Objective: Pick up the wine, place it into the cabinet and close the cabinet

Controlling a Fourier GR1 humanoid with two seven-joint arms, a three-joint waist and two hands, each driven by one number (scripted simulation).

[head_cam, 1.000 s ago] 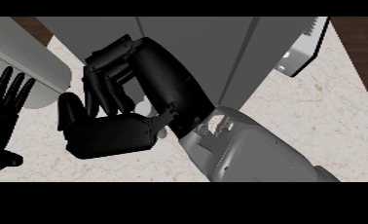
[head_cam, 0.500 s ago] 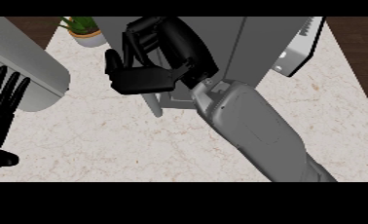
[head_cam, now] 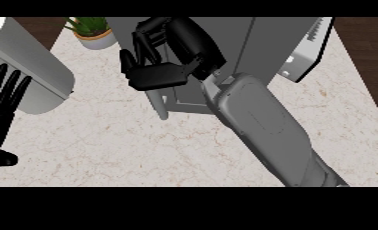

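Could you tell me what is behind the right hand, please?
The cabinet stands behind the right hand. The hand covers much of its front, and no wine shows.

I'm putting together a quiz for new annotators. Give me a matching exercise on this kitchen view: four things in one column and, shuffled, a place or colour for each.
Things:
1. potted plant
2. left hand
3. right hand
4. counter

Places or colours:
A. at the view's left edge
B. pale, veined stone
C. top left of the view, on the counter
D. in front of the grey cabinet

Pairs: 1-C, 2-A, 3-D, 4-B
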